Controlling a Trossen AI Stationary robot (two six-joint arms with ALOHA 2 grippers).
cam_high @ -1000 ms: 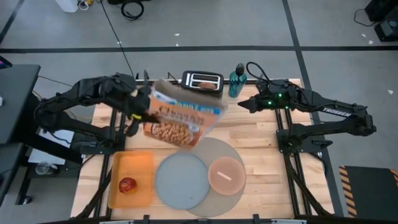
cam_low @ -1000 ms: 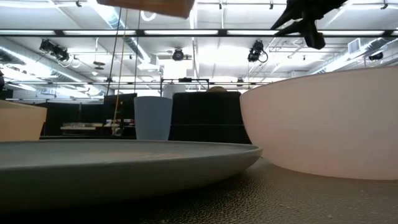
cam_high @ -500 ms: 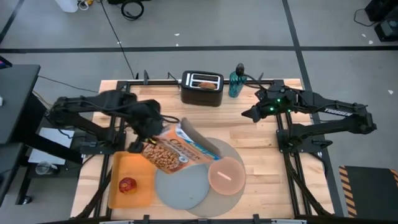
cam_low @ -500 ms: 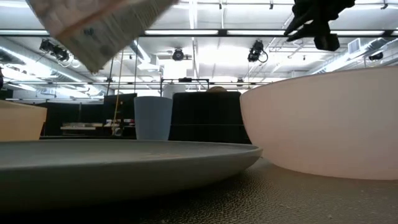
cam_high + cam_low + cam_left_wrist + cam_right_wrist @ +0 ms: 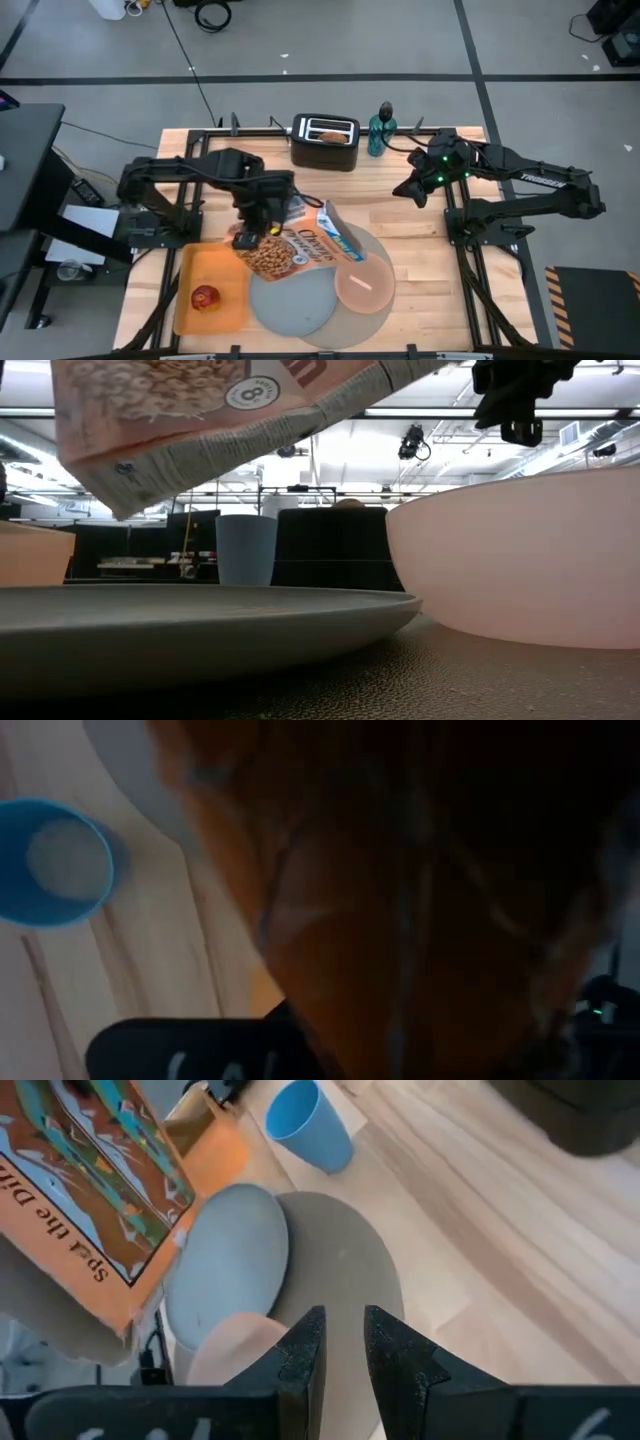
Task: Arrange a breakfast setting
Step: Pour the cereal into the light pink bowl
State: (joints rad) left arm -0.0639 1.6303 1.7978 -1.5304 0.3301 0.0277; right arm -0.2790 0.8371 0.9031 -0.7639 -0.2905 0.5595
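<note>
My left gripper is shut on an orange cereal box, which is tilted over the blue-grey plate with its far end toward the pink bowl. Plate and bowl sit on the round grey mat. The red apple lies on the orange tray. Round bread sticks up from the black toaster. My right gripper hangs open and empty over the table's far right part. No spoon and no loose cereal show. My left gripper holds the cereal box by its end toward the table's left, coming from above. The gripper itself hides the place of contact. The box is lifted clear and slants across the plate in the low view.
A blue cup stands on the wood beside the mat. A teal bottle stands next to the toaster at the far edge. Bare wood lies to the right of the mat.
My left gripper has carried the cereal box from the far left toward the near edge and the right, and lower. The box now stands tilted over the plate with its free end by the bowl. My right gripper has shifted a little toward the near edge.
</note>
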